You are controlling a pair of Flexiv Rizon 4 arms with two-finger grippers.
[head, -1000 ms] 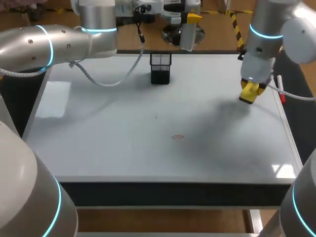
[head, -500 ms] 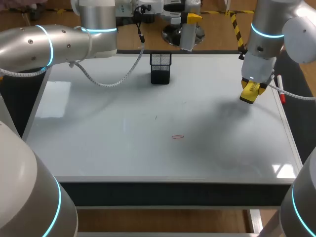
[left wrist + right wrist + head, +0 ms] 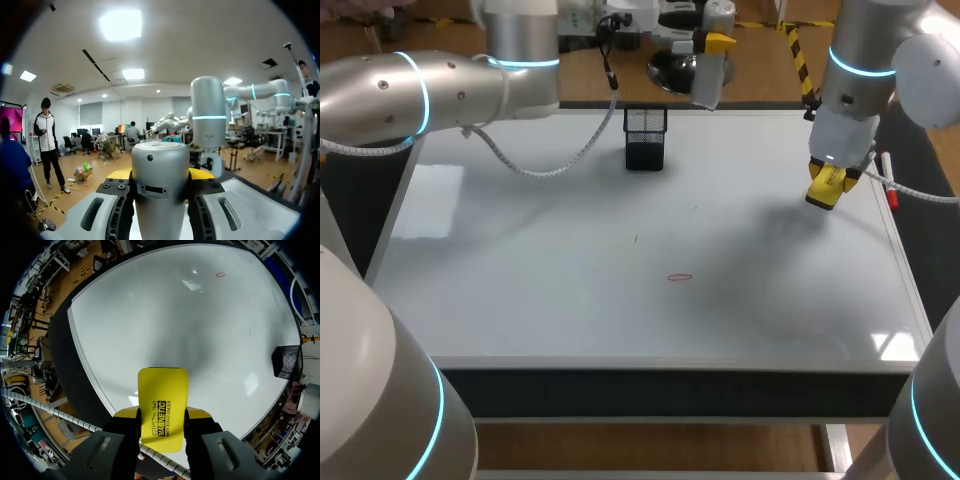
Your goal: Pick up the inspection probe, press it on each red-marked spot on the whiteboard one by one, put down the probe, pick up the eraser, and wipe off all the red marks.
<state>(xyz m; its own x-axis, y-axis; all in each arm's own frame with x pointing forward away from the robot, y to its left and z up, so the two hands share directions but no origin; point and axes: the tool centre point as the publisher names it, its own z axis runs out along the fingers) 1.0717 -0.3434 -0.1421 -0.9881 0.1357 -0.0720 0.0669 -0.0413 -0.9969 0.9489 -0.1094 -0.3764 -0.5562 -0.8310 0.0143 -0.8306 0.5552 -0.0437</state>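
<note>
**A:** Which way's the eraser [image 3: 162,400] pointing?

**B:** Its long side runs straight out along the fingers of the right gripper [image 3: 162,414], down at the whiteboard [image 3: 520,260] near its far right corner. It's pinched from both sides, with black print on its face. The left gripper [image 3: 160,175] clamps the grey probe [image 3: 706,80], roughly upright, past the far edge.

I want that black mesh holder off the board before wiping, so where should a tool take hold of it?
Come down from above onto the black mesh holder. It stands upright with its top open near the far edge of the whiteboard, so pinching one wall at the rim, one finger inside and one outside, looks the surest.
</note>
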